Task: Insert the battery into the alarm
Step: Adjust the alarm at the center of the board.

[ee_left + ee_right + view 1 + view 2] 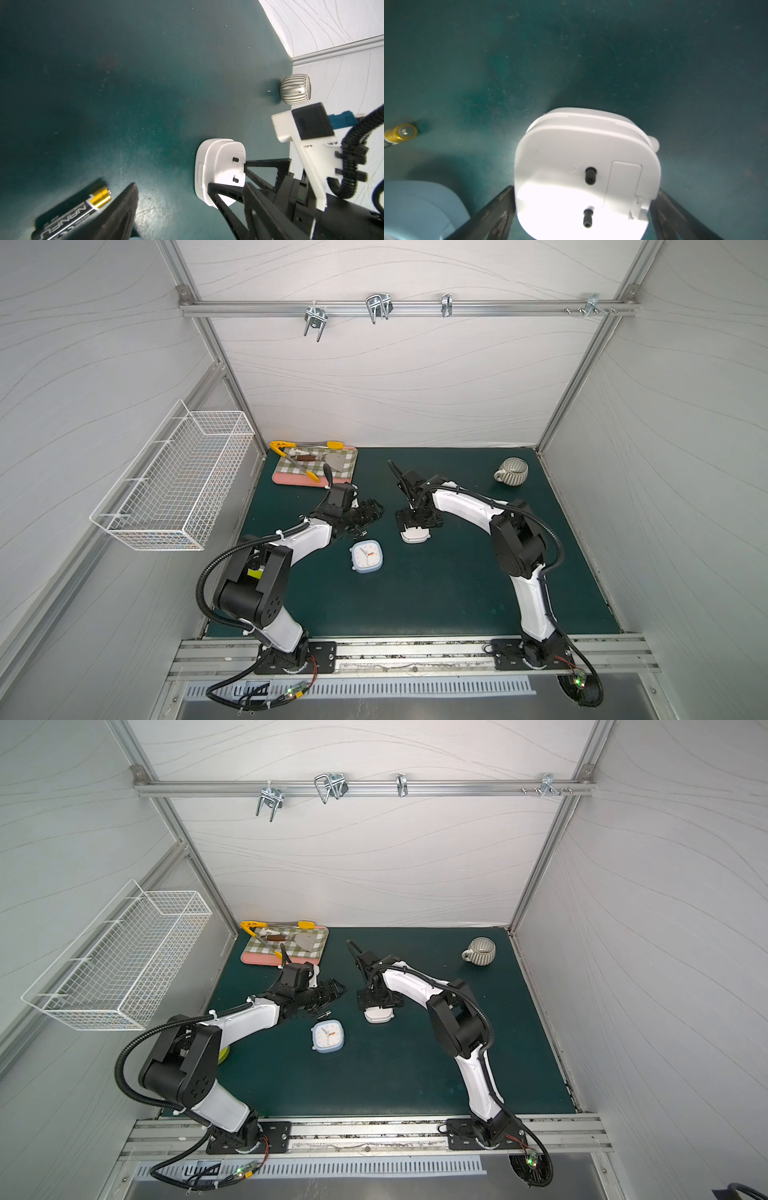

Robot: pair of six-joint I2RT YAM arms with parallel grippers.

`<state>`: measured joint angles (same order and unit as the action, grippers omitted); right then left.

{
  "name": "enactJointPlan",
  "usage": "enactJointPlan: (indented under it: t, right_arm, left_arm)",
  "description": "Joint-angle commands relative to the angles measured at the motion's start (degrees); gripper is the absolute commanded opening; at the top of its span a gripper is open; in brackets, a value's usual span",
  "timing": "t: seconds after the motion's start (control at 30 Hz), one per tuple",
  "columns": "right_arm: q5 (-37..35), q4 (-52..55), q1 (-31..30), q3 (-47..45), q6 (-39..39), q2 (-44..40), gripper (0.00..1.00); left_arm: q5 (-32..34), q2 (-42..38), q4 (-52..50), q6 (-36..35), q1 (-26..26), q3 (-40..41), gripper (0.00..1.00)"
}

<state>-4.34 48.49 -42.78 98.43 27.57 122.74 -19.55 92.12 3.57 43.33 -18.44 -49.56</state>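
A white alarm lies face down on the green mat, its back with two black knobs and a shut battery cover turned up. My right gripper stands open over it, one finger close beside each of its sides; the same shows in both top views. The black and gold battery lies on the mat, just outside one finger of my left gripper, which is open and holds nothing. A blue alarm lies face up near the battery.
A striped mug stands at the back right. At the back left lies a pink board with a checked cloth, tongs and a spatula. A white wire basket hangs on the left wall. Metal hooks hang from the back rail.
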Motion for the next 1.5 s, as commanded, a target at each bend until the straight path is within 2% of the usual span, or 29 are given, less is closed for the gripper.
enactJointPlan:
  t: [0.0, 0.13, 0.3, 0.57, 0.77, 0.83, 0.93, 1.0, 1.1, 1.23, 1.47]
  right_arm:
    - [-0.3, 2.2, -0.6, 1.6, 0.4, 1.8, 0.99]
    - [0.2, 2.5, -0.6, 2.0, 0.4, 2.2, 0.99]
    - [0.1, 3.0, -0.7, 2.2, 0.1, 1.3, 0.91]
    - [1.0, 1.9, -0.2, 0.3, -0.2, -3.2, 0.92]
    - [2.9, -1.1, 0.7, -3.8, -1.0, -7.8, 0.92]
    - [4.3, -3.5, 0.9, -6.3, -1.7, -9.8, 0.92]
    - [6.7, -7.9, 1.5, -10.1, -3.4, -12.7, 0.92]
    - [8.0, -10.3, 1.6, -12.0, -5.0, -14.2, 0.93]
    - [9.7, -13.3, 1.7, -14.0, -6.5, -16.1, 0.93]
    - [12.0, -16.3, 2.2, -16.0, -6.6, -17.9, 0.93]
    - [14.8, -20.5, 3.6, -19.5, -6.2, -21.4, 0.93]
  left_arm:
    - [-0.7, 0.7, 1.9, 0.5, 0.1, -0.2, 0.81]
    - [-0.8, 0.7, 1.9, 0.4, 0.1, -0.2, 0.81]
    - [-0.8, 0.9, 1.9, 0.4, 0.1, -0.3, 0.81]
    - [-0.9, 1.2, 1.7, 0.2, 0.1, -0.8, 0.81]
    - [-2.6, 2.0, 2.9, 2.6, 0.0, -1.3, 0.82]
    - [-4.9, 2.7, 2.9, 4.1, -0.3, -2.5, 0.86]
    - [-8.3, 3.6, 0.5, 4.9, -1.9, -5.6, 0.98]
    - [-9.9, 3.9, -1.1, 5.1, -3.2, -7.6, 1.00]
    - [-11.9, 4.6, -3.3, 4.6, -4.9, -10.8, 0.99]
    - [-15.8, 6.7, -3.4, 6.0, -5.6, -13.1, 0.89]
    - [-16.4, 8.1, -3.9, 5.9, -5.8, -13.2, 0.84]
